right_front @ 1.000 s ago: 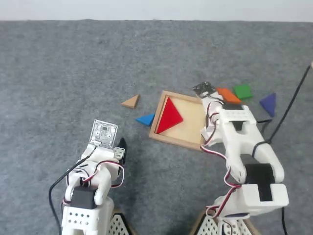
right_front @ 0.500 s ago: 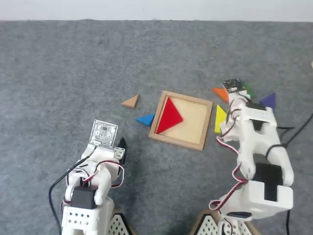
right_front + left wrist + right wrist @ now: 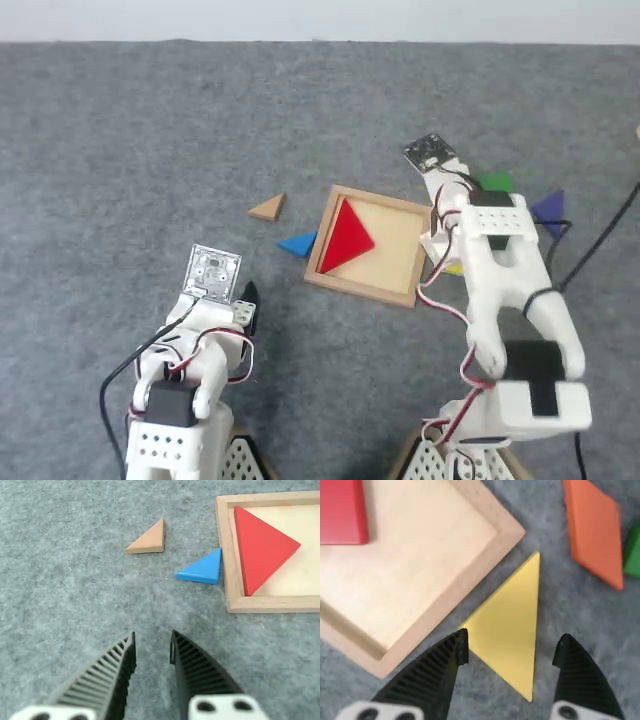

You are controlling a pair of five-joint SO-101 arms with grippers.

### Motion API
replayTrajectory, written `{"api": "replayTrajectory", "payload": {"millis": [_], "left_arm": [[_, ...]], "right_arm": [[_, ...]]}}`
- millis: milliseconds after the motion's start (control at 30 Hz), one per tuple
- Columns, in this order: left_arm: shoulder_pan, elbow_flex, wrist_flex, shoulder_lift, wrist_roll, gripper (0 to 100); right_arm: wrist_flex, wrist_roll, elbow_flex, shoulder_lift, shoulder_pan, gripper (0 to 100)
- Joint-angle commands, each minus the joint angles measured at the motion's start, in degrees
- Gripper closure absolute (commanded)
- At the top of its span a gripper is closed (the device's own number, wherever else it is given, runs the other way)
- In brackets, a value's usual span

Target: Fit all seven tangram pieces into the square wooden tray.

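I read bright, even overhead light across the high view. The grey mat [image 3: 150,120] looks matte, and the pale strip along the top edge is brightest. Shadows are soft and faint at lower frame. In the left wrist view, the tray [image 3: 226,555] rim throws a thin shade inward. In the right wrist view, the yellow triangle [image 3: 510,625] is evenly lit.

My high camera sits behind both arm bases and looks steeply down over the whole table [image 3: 150,120]. The left wrist camera looks forward past the left gripper [image 3: 152,636], low, with the tray [image 3: 223,555] ahead. The right wrist camera hangs much closer, looking straight down past the right gripper [image 3: 514,639]. All three views share the tray's red triangle [image 3: 260,545].
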Motion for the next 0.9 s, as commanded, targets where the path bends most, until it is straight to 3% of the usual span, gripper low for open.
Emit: {"api": "replayTrajectory", "payload": {"millis": [0, 533, 733, 867], "left_arm": [[0.35, -0.66, 0.18, -0.79, 0.44, 89], [0.35, -0.66, 0.18, -0.79, 0.44, 89], [0.35, -0.66, 0.18, -0.79, 0.44, 89], [0.35, -0.66, 0.18, -0.79, 0.44, 89]], "right_arm": [[1.10, 0.97, -4.57, 2.59, -0.84, 71.3], [2.59, 2.73, -6.68, 10.07, -0.40, 71.3], [2.86, -3.52, -7.91, 7.96, 1.27, 71.4], [6.64, -3.25, -8.26, 7.34, 1.71, 71.6]]}}
